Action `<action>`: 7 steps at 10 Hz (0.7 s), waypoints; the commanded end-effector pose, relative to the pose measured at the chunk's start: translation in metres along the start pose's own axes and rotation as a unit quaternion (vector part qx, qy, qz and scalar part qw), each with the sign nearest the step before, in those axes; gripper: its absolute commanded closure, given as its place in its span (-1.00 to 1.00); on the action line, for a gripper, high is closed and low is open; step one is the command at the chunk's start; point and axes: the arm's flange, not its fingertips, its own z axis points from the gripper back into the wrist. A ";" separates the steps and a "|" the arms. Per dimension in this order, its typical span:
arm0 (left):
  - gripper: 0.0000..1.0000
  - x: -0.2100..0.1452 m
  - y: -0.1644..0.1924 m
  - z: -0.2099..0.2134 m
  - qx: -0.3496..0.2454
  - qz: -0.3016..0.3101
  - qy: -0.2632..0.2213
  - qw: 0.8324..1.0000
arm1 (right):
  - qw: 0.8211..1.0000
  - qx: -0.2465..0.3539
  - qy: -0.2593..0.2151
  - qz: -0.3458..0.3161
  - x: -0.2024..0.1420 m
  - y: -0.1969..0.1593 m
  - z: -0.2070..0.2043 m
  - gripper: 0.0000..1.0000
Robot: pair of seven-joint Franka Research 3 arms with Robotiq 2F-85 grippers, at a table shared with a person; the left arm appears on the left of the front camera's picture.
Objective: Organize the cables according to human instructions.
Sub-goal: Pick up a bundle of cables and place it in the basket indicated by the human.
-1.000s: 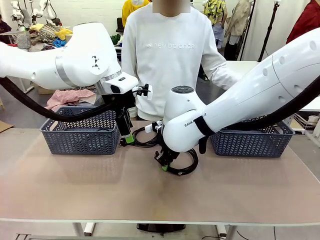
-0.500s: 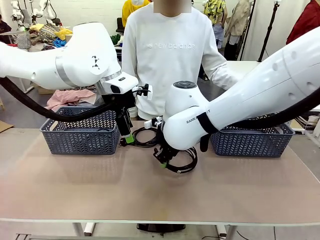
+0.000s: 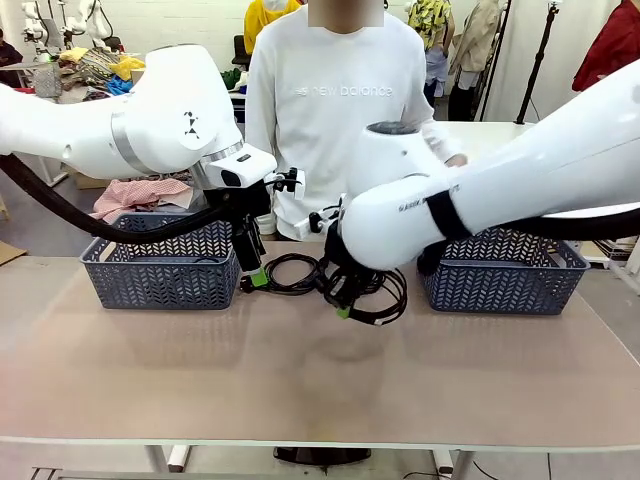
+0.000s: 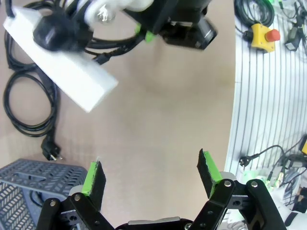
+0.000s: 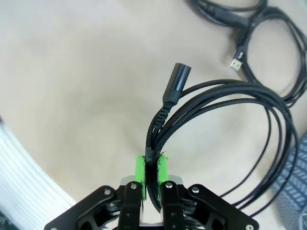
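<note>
Right gripper (image 5: 152,175) pinched tight on several strands of one coiled cable (image 5: 225,93), likely so the loop travels bundled to the basket (image 3: 500,285) at 3 o'clock; left gripper (image 4: 149,165) wide, empty.

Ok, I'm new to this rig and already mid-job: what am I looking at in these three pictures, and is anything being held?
Two white robot arms work at a table opposite a person in a white sweatshirt. The wide picture comes from a fixed camera between the arms. The other two come from a camera on each wrist, looking along that gripper's fingers. The left gripper is open and holds nothing. The right gripper is shut on a coiled black cable, which seems to hang from it just above the table. More black cables lie mid-table between the left basket and the right basket, both grey.
</note>
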 end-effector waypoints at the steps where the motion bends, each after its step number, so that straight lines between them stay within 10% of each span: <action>1: -1.00 -0.001 -0.001 0.000 0.001 0.000 0.000 1.000 | 0.998 0.023 0.013 0.057 -0.030 -0.032 0.038 1.00; 7: -1.00 -0.001 -0.001 0.000 0.001 0.000 0.000 1.000 | 0.988 0.014 -0.002 0.152 -0.070 -0.145 0.110 1.00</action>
